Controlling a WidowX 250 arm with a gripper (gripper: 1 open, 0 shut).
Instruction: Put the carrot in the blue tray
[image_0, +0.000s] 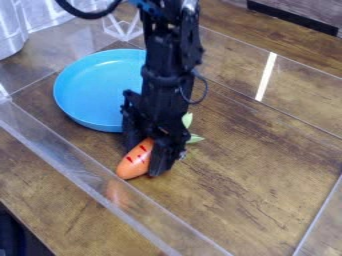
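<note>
The orange carrot (132, 162) lies on the wooden table just in front of the blue tray (88, 90), its green top (189, 136) pointing back right. My black gripper (150, 158) has come straight down onto the carrot's middle. Its fingers stand apart, one on each side of the carrot, and hide most of the carrot's body; only the orange tip at the left and the leaves show. The jaws are open and the carrot still rests on the table. Nothing lies in the round, shallow tray.
A clear plastic wall (74, 160) runs diagonally across the front left of the table. Glare streaks (267, 75) lie on the dark wood at the right. A pale object (11, 30) stands at the far left edge.
</note>
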